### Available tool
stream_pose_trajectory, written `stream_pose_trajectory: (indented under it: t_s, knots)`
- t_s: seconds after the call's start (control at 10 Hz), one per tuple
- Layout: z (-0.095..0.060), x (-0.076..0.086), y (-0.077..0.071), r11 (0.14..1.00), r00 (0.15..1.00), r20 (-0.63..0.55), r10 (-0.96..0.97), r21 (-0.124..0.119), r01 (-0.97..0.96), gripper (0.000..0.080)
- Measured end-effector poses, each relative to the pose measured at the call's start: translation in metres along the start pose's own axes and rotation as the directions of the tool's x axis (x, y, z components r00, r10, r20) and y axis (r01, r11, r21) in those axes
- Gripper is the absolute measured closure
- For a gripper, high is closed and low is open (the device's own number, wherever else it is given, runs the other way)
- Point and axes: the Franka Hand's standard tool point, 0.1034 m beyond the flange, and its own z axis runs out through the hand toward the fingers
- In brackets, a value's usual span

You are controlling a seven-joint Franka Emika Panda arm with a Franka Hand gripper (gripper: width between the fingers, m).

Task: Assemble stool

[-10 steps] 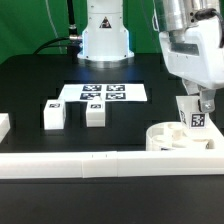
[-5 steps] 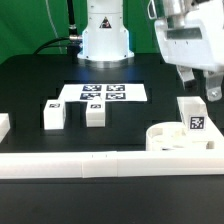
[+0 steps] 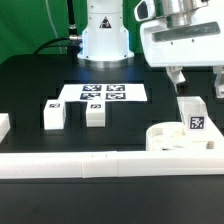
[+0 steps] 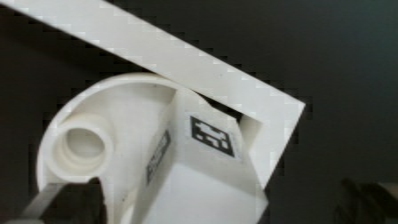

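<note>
The round white seat (image 3: 168, 139) lies at the exterior view's right, against the front rail. One tagged white leg (image 3: 193, 114) stands upright on it. My gripper (image 3: 199, 84) hangs open just above that leg, its fingers (image 3: 178, 77) apart and touching nothing. Two more legs (image 3: 53, 113) (image 3: 95, 112) lie loose on the black table at the exterior view's left. In the wrist view the seat (image 4: 103, 128) and the standing leg (image 4: 210, 150) with its tag sit directly under the camera.
The marker board (image 3: 105, 92) lies flat behind the loose legs. A long white rail (image 3: 100, 166) runs along the table's front, and shows as the rail (image 4: 199, 62) in the wrist view. The arm's base (image 3: 105, 42) stands at the back.
My gripper has opened, let go of the leg and risen straight up. The leg stays standing on the seat.
</note>
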Motion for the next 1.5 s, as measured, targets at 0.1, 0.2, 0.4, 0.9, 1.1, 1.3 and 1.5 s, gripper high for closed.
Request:
stream_pose_trajectory:
  t_s: [0.1, 0.2, 0.4, 0.9, 1.1, 1.3, 1.5]
  knots:
    - [0.0, -0.002, 0.001, 0.994, 0.994, 0.012, -0.109, -0.02, 0.109, 0.0151]
    - [-0.002, -0.005, -0.001, 0.972, 0.973, 0.046, -0.224, -0.066, 0.227, 0.0151]
    - [-0.004, -0.002, -0.008, 0.908, 0.91, 0.056, -0.41, -0.069, 0.414, 0.0151]
    - [-0.004, 0.007, -0.006, 0.737, 0.739, 0.084, -0.669, -0.051, 0.674, 0.0151]
    - [-0.007, 0.008, -0.007, 0.546, 0.55, 0.114, -0.827, -0.07, 0.835, 0.0151]
    - [-0.007, 0.007, -0.01, 0.404, 0.408, 0.131, -0.904, -0.055, 0.913, 0.0151]
    - [-0.008, 0.006, -0.008, 0.276, 0.278, 0.16, -0.947, -0.035, 0.961, 0.0151]
